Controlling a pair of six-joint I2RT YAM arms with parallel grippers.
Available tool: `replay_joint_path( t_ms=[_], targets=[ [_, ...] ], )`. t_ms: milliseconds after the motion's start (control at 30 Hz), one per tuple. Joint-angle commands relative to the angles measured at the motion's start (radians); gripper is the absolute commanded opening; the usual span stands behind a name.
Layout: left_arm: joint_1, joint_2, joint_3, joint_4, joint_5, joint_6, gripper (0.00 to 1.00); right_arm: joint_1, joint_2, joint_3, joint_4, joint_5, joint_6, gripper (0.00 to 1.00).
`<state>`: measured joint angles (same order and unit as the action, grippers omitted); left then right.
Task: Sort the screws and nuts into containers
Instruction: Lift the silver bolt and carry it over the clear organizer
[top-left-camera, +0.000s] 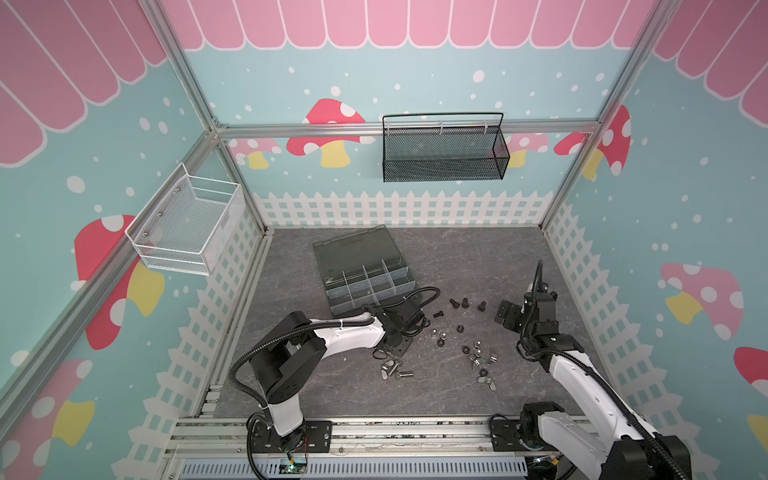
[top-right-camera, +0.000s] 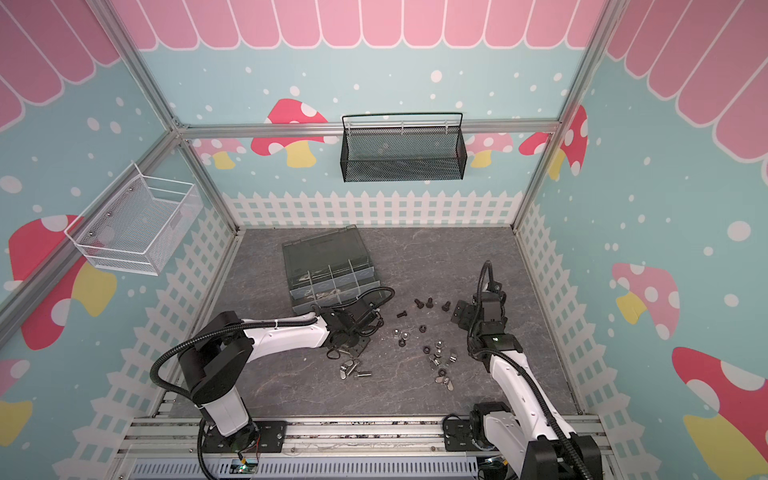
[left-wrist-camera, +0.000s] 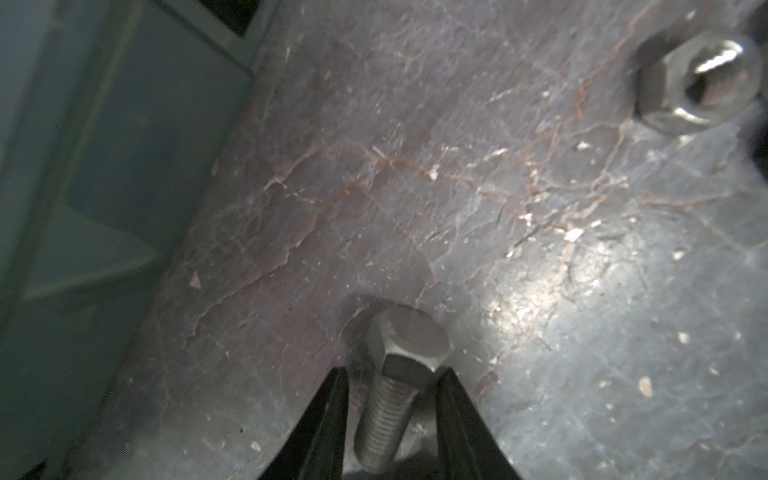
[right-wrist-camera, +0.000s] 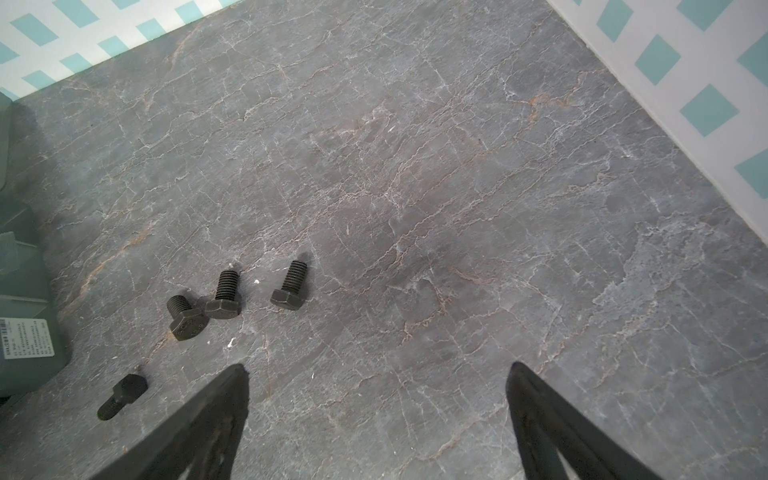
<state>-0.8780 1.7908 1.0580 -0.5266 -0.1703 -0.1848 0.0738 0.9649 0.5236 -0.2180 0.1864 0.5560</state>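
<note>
Where the left arm reaches mid-frame in both top views, just below the smoky grey translucent plastic organizer box (top-left-camera: 353, 249), the left jaws straddle the threaded shank of a silver hex-head screw (left-wrist-camera: 399, 374) lying on the grey marbled bench (left-wrist-camera: 415, 187). They are narrowly parted, with a sliver of gap on either side. Right of centre, the right jaws gape wide above the bench, holding nothing; four black hex-head screws (right-wrist-camera: 224, 295) lie nearby.
</note>
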Motion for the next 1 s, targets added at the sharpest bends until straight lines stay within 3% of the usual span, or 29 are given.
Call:
replay_joint_path(
  t_ms=[0, 533, 967],
  targets=[
    [-0.002, 0.033, 0.01, -0.036, 0.006, -0.004, 0.3, 0.005, -0.024, -0.014, -0.006, 0.026, 0.027, 0.98],
    [-0.001, 0.021, 0.012, -0.029, 0.009, -0.013, 0.0, 0.005, -0.123, -0.043, -0.008, 0.059, 0.045, 0.98],
    [0.003, -0.059, 0.096, -0.03, -0.078, -0.019, 0.0, 0.005, -0.078, -0.019, -0.01, 0.039, 0.031, 0.98]
  ],
)
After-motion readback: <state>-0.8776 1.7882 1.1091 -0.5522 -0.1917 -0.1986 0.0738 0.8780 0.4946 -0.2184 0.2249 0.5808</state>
